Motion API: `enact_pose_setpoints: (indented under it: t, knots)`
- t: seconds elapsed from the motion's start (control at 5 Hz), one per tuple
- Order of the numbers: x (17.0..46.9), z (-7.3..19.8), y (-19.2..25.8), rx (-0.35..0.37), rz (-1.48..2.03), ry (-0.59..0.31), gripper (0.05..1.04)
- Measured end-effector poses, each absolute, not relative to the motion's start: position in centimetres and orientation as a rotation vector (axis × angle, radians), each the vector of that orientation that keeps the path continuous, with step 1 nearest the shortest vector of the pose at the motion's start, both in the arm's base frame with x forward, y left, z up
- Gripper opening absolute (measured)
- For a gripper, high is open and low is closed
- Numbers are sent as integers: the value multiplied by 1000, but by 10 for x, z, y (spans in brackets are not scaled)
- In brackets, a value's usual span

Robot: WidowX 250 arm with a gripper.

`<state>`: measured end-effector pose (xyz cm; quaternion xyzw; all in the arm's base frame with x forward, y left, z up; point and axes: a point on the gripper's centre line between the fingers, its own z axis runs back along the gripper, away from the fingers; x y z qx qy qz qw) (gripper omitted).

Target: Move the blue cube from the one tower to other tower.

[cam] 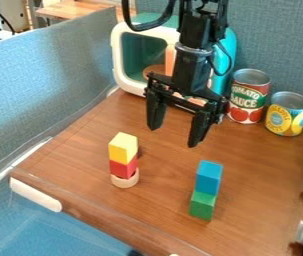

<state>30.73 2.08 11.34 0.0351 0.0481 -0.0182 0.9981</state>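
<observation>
Green block (202, 205) is topped by blue cube (209, 177); cube to be gripped squarely, clear of green. Release to be made only once centred and level on yellow block (123, 148). Tool (173, 134) is spread open, empty, raised beyond both towers.

blue cube (208, 179) | green block (202, 205) | yellow block (122, 149) | red block (122, 169)

Blue-grey fabric partitions (53, 75), wooden counter (160, 165), pale table (73, 9) behind
</observation>
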Motion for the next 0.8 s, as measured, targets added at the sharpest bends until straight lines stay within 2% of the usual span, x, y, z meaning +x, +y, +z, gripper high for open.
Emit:
enact_pose_setpoints:
  t: [0.2,0.6,0.8]
  knots:
    - [306,103,20,62,-28,131,1001]
    - [313,107,-11,6,75,69,1001]
    - [316,110,-16,5,75,37,1001]
